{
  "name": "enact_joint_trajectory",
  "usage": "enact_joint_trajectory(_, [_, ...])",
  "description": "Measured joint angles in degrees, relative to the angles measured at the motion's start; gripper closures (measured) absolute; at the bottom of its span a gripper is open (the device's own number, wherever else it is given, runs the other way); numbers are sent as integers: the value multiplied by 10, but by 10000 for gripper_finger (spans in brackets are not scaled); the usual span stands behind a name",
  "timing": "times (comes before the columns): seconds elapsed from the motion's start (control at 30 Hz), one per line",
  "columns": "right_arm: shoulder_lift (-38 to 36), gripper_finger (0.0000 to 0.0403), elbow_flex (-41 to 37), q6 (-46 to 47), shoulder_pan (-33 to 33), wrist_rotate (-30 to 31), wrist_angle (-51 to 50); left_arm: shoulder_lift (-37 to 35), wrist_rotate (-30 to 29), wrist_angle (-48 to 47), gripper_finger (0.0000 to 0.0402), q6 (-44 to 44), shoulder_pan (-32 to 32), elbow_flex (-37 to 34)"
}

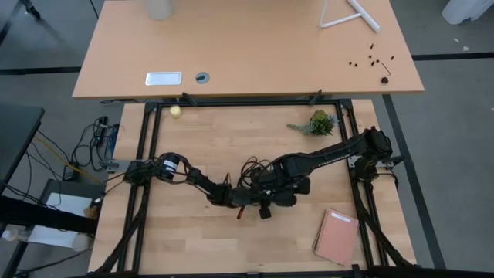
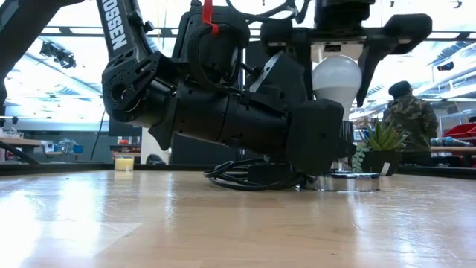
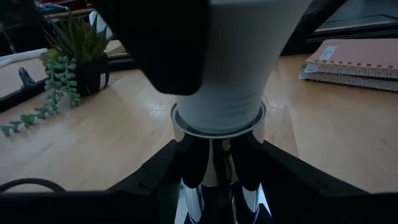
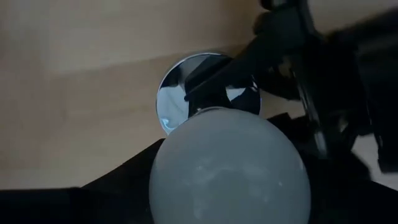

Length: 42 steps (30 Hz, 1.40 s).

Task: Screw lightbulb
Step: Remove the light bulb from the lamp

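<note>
The white frosted lightbulb [image 2: 336,78] stands upright with its neck [image 3: 219,106] in the chrome socket [image 3: 214,146]. The socket's round mirror base [image 2: 348,182] rests on the wooden table near its middle. My right gripper [image 2: 338,67] comes down from above and is part open around the bulb. My left gripper [image 3: 217,171] reaches in level from the table's left and is shut on the socket below the bulb. In the high view both grippers [image 1: 235,199] [image 1: 270,202] meet there and hide the bulb. My left gripper pinches the socket's chrome stem [image 3: 214,155] between its two fingers [image 3: 177,165], just under the collar that takes the bulb's neck. It comes in level from the table's left. The socket stands upright on its base disc [image 4: 186,87]. My right gripper has the bulb's round globe [image 4: 230,168] between its two fingers [image 2: 372,67], one on each side. The fingers point straight down from above. The bulb stands upright, its neck in the socket.
The socket's black cord [image 2: 245,177] lies coiled on the table behind my left gripper. A small potted succulent [image 1: 318,123] stands at the far right, and a pink notebook [image 1: 336,236] lies near right. A small yellow thing [image 1: 176,112] sits far left. A person [image 2: 405,119] stands beyond the table.
</note>
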Motion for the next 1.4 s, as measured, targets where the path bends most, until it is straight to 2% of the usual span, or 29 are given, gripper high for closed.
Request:
enact_joint_trajectory(0.1, [0,131,0,-69,2,14,0,0,0,3,213,4,0,0])
enact_joint_trajectory(0.17, [0,130,0,-83,2,17,0,0,-1,5,213,4,0,0])
enact_joint_trajectory(0.4, [1,100,0,23,19,18,13,1,2,9,213,14,0,0])
enact_joint_trajectory(0.7, [1,38,0,346,18,-32,29,1,5,7,213,9,0,1])
enact_joint_trajectory(0.87, [1,15,0,522,7,-39,26,1,6,6,213,-8,0,1])
enact_joint_trajectory(1.17, [1,21,0,987,-22,-15,8,1,6,7,213,-27,-1,0])
enact_joint_trajectory(1.3, [1,29,0,1145,-20,-10,-5,1,7,6,213,-38,-1,0])
enact_joint_trajectory(1.4, [1,30,0,1226,-12,-5,-5,1,9,5,213,-39,-1,0])
